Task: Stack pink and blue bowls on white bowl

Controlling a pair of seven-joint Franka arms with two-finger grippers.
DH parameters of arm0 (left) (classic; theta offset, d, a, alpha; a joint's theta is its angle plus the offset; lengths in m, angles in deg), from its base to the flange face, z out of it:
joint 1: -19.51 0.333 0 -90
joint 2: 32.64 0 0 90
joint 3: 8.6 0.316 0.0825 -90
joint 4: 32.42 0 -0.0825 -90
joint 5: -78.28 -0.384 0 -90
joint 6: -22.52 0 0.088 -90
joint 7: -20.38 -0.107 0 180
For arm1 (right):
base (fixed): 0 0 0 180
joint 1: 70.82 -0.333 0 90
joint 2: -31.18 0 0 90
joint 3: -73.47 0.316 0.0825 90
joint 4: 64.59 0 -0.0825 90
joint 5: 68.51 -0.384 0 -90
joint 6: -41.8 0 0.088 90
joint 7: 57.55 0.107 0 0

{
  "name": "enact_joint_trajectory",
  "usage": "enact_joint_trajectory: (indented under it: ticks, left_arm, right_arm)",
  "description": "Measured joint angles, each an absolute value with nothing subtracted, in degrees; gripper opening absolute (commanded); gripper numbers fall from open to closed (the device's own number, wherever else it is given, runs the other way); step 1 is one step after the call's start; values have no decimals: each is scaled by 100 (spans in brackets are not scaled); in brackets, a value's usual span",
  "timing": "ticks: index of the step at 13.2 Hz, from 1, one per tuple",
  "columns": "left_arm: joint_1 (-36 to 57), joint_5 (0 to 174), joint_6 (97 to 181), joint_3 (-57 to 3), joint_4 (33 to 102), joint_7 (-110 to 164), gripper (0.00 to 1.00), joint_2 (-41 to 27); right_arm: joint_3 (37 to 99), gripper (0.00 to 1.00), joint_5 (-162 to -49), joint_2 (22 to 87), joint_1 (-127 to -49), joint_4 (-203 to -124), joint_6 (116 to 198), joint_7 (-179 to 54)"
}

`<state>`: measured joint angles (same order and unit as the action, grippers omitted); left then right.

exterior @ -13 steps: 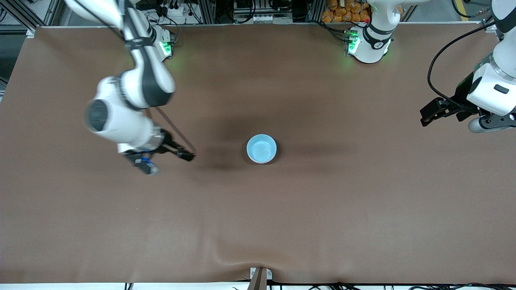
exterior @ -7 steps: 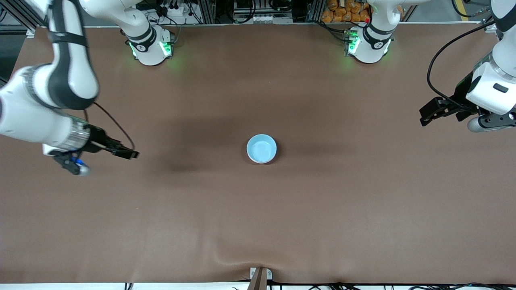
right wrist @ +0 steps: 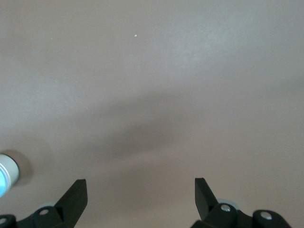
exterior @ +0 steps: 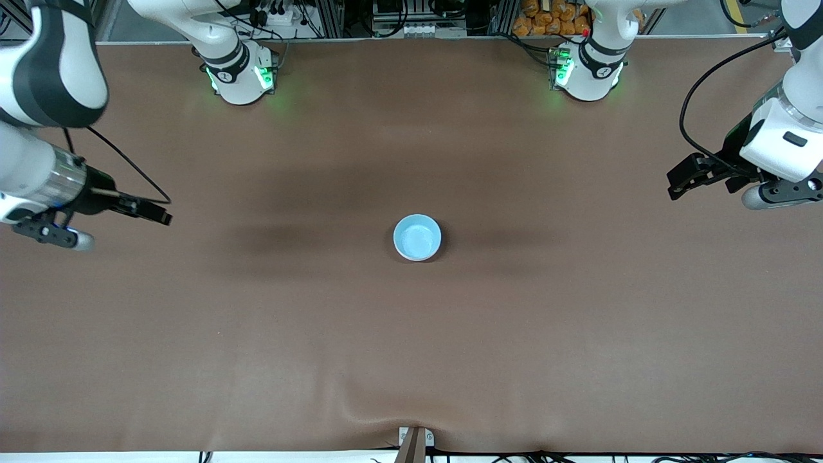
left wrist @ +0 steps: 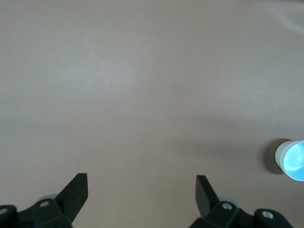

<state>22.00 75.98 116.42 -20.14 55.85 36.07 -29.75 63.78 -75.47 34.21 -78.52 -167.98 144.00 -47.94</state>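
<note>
So the small glossy sky-blue bowl (exterior: 417,237) sits mid-table, looks stacked. Left gripper (exterior: 680,183) and right gripper (exterior: 154,213) hang wide open, empty, over opposite ends.

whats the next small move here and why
Probably none beyond parking: the blue bowl tops a single stack at the table's middle, with no other bowl lying loose. The left gripper and right gripper are open, empty, over the table's ends.

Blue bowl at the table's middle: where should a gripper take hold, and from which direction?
Probably the rim of the blue bowl, from straight above, one finger inside the wall and one outside. It stands upright, mouth open, nothing beside it. Both the left gripper and right gripper hang open, away from it.
</note>
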Motion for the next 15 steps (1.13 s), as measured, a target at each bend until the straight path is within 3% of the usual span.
enact_joint_trajectory:
  ticks: [8, 15]
  left_arm:
    - [2200, 7598, 11459, -2071, 5586, 3316, 100, -2977]
    - [2319, 7624, 11181, -2029, 5586, 3094, 100, -3268]
  right_arm:
    - [6970, 100, -7066, 3290, -6982, -15297, 12733, -5697]
    - [7270, 100, -6909, 3278, -6930, -15017, 12543, -5458]
